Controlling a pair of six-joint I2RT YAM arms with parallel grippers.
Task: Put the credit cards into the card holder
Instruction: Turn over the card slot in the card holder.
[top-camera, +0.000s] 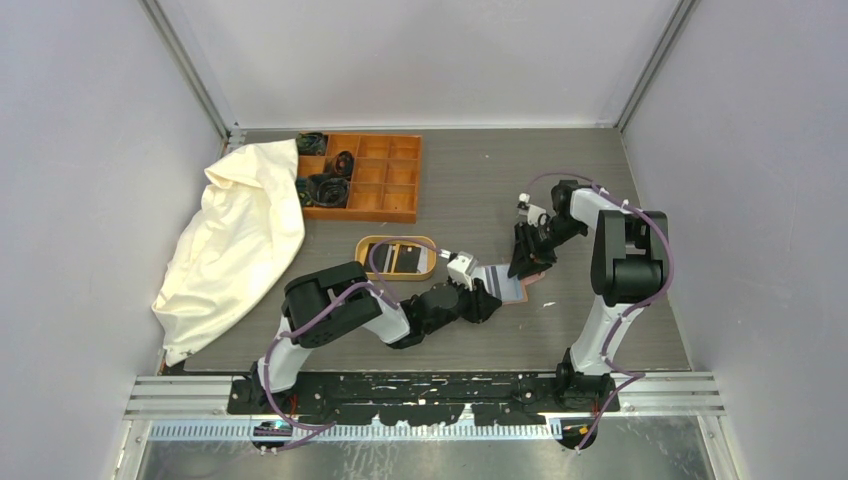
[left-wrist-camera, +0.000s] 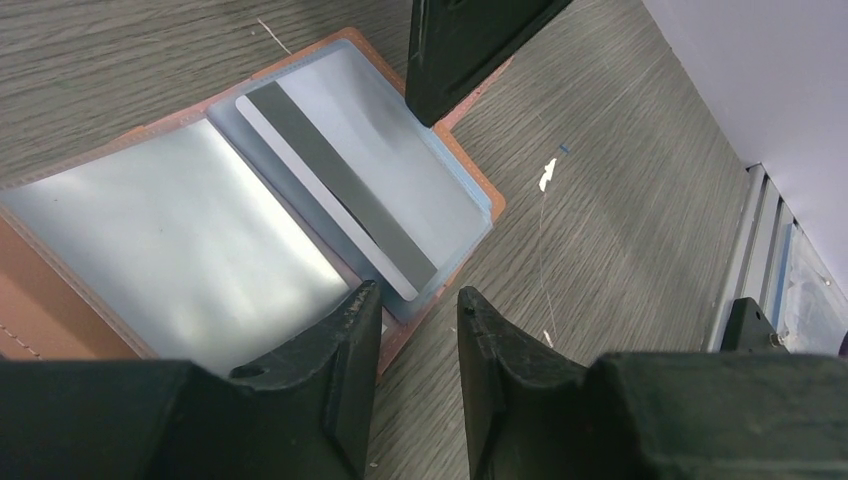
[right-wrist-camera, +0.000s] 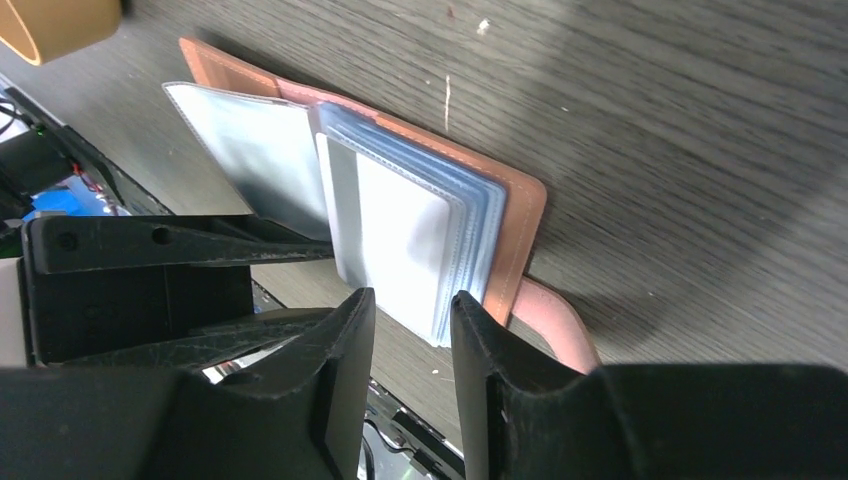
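Between the arms, holder (top-camera: 508, 284) lies open. Pale card (left-wrist-camera: 340, 190) on a sleeve, seating unclear. Left gripper (left-wrist-camera: 416, 305) spread, empty, just beside it. Right gripper (right-wrist-camera: 412, 305) straddles sleeve edge; grip unclear. Black cards (top-camera: 410, 258) wait in tray (top-camera: 365, 243).

1. Card holder (top-camera: 506, 283) lies open on the table (top-camera: 600, 200), pale pages up.
2. Left gripper (top-camera: 490, 298) sits at its near-left edge and right gripper (top-camera: 521, 270) at its far-right edge.
3. Just left, an oval tray (top-camera: 361, 258) holds dark credit cards (top-camera: 410, 259).
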